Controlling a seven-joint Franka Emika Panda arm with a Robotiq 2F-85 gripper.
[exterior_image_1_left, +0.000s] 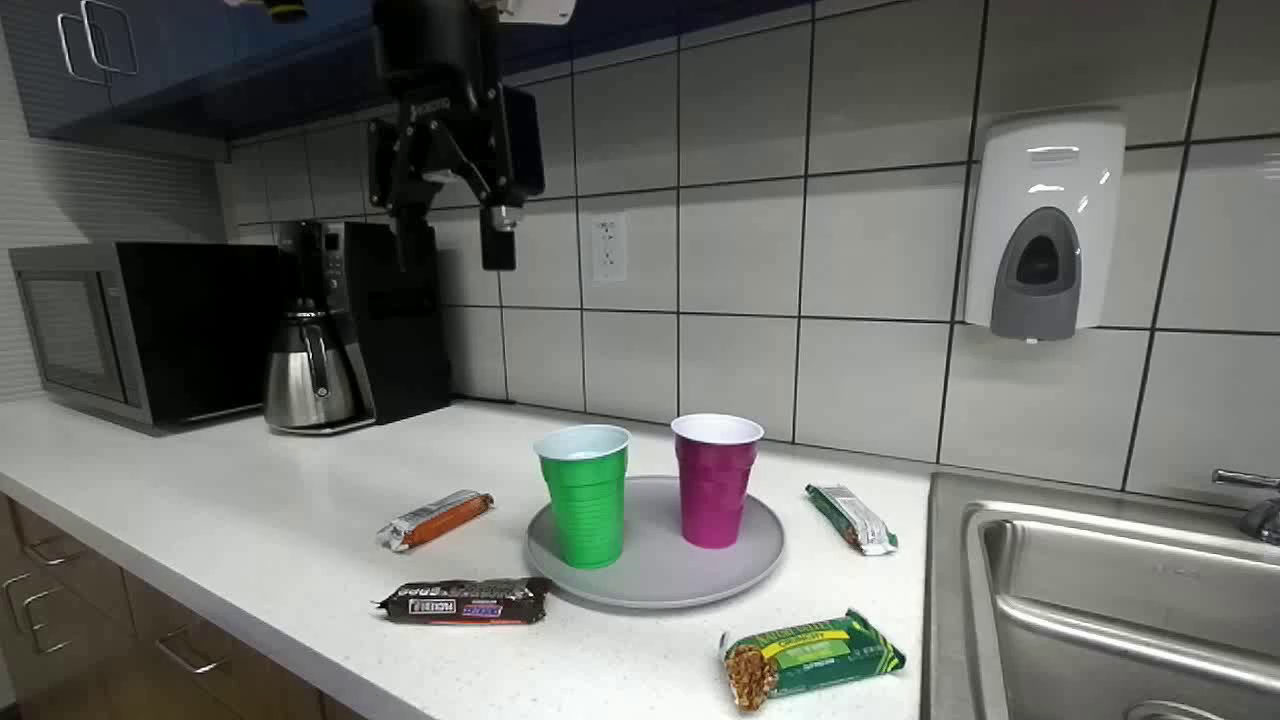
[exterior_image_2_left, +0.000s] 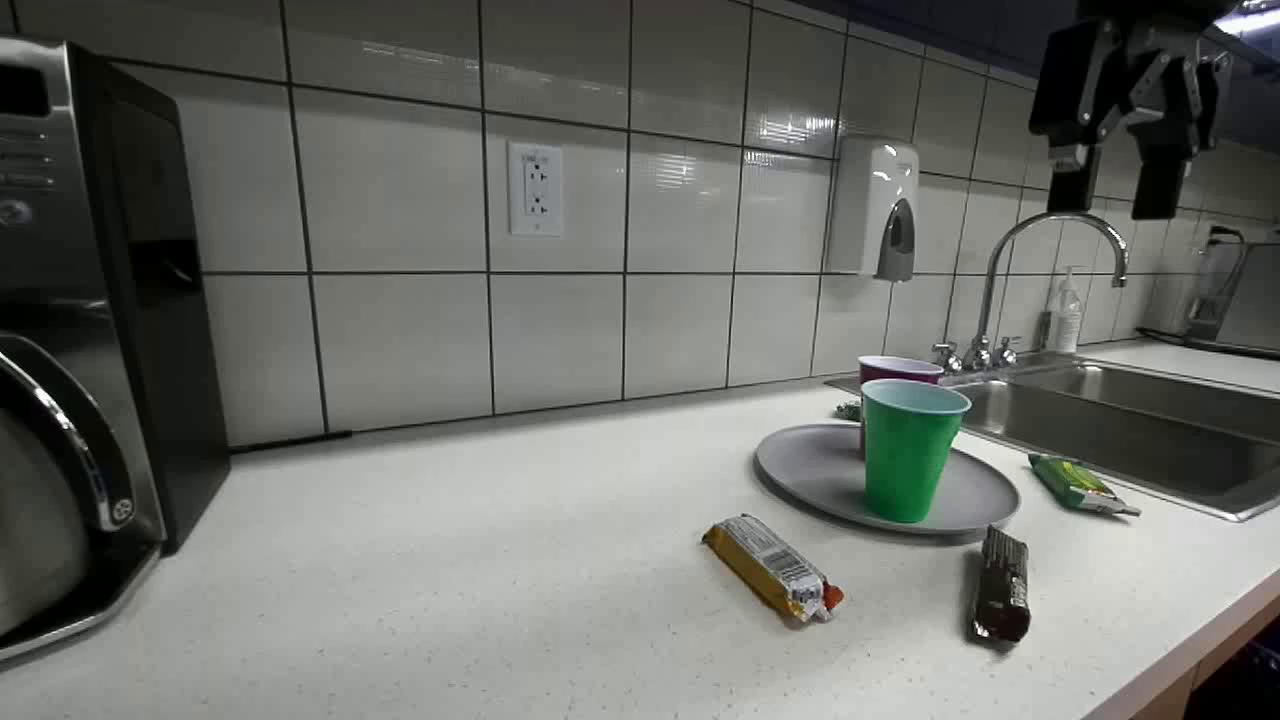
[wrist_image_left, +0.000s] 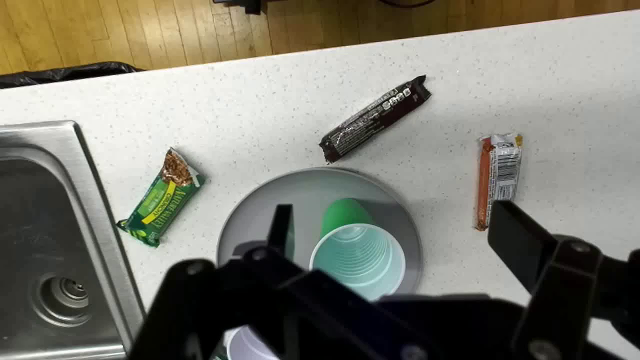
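Observation:
High above the counter hangs my gripper (exterior_image_1_left: 457, 250), its jaws wide apart with nothing between them; it also shows at the upper right of an exterior view (exterior_image_2_left: 1115, 195). Upright on a grey round plate (exterior_image_1_left: 650, 590) stand a green cup (exterior_image_1_left: 586, 510) and a magenta cup (exterior_image_1_left: 713, 495). From the wrist, the green cup (wrist_image_left: 345, 217) appears between the fingers, well below them, while the magenta cup is mostly hidden. Around the plate lie an orange-and-silver bar (wrist_image_left: 484, 185), a dark brown bar (wrist_image_left: 375, 120), a green granola bar (wrist_image_left: 162, 200) and another green-and-white bar (exterior_image_1_left: 853, 520).
A steel sink (exterior_image_1_left: 1150, 620) with a faucet (exterior_image_2_left: 1050, 225) borders the counter beyond the plate. A coffee maker (exterior_image_1_left: 390, 320) and a microwave (exterior_image_1_left: 200, 320) stand at the far end. A soap dispenser (exterior_image_1_left: 1050, 220) is fixed to the tiled wall, and dark cabinets hang above.

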